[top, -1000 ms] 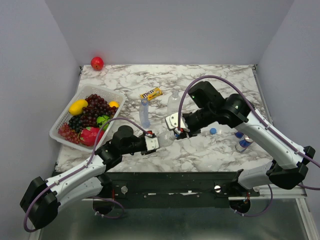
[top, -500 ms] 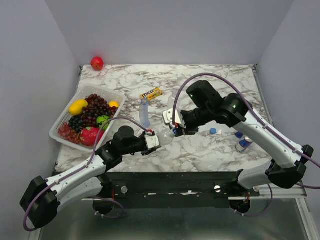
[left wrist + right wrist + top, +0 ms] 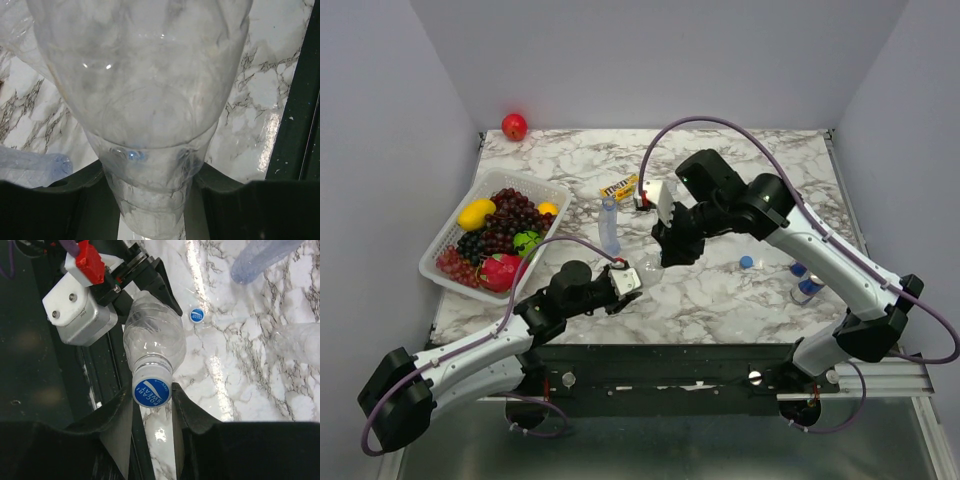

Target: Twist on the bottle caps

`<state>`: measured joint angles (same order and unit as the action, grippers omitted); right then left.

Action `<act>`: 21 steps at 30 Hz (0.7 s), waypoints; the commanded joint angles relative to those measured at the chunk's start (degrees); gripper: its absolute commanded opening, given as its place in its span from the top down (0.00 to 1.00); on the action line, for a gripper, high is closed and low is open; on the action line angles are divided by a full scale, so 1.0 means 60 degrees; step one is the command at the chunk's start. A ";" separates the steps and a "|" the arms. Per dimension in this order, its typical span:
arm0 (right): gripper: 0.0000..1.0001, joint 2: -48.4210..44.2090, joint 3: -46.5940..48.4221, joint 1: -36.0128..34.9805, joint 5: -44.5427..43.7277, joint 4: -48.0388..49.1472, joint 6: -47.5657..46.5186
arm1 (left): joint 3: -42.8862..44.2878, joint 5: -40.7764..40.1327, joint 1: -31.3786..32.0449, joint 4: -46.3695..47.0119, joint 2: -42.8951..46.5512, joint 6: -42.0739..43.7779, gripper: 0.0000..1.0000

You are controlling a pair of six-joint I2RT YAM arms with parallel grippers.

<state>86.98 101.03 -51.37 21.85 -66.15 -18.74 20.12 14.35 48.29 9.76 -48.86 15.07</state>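
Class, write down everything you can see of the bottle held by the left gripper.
The bottle is clear, colourless, thin plastic, slightly crumpled and seemingly empty. A round blue cap with white lettering sits on its neck. The left gripper clamps its body from both sides, over the marble table. The right gripper straddles the cap, one finger on each side; whether they touch it is unclear.

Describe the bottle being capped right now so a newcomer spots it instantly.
On the white marble table, look near the front edge, at the centre. A wide colourless plastic bottle is held there in the left gripper. Unlike the slim blue-tinted bottle standing free behind it, it wears a round blue screw cap, gripped by the right gripper.
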 commanded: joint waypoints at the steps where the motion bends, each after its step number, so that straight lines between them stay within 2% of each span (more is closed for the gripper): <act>1: 0.78 0.0387 0.0154 -0.0109 -0.0783 -0.0269 0.1102 | 0.0207 -0.0224 0.0154 0.2460 0.0219 -0.1250 1.00; 4: 0.81 0.0211 -0.0182 -0.0124 -0.1208 0.0096 0.1306 | 0.0075 0.0068 0.0154 0.2548 0.0277 -0.1851 1.00; 7: 0.81 0.0297 -0.0185 -0.0124 -0.1356 0.0244 0.1293 | -0.0028 0.0245 0.0169 0.2738 0.0234 -0.1897 1.00; 10: 0.73 0.0386 -0.0008 -0.0110 -0.1488 0.0171 0.1191 | -0.0086 0.0318 0.0169 0.2797 0.0175 -0.1765 1.00; 18: 0.68 0.0605 0.0927 -0.0110 -0.1284 -0.0005 0.0517 | -0.0233 0.0978 0.0169 0.2094 0.0204 -0.1443 1.00; 21: 0.61 0.0781 0.1353 -0.0124 -0.1108 -0.0224 0.0283 | -0.0321 0.0934 0.0169 0.2021 0.0175 -0.1253 1.00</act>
<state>89.14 105.75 -51.92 16.12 -65.49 -13.87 18.17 15.44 48.75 15.25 -48.86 5.28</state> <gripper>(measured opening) 0.390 0.505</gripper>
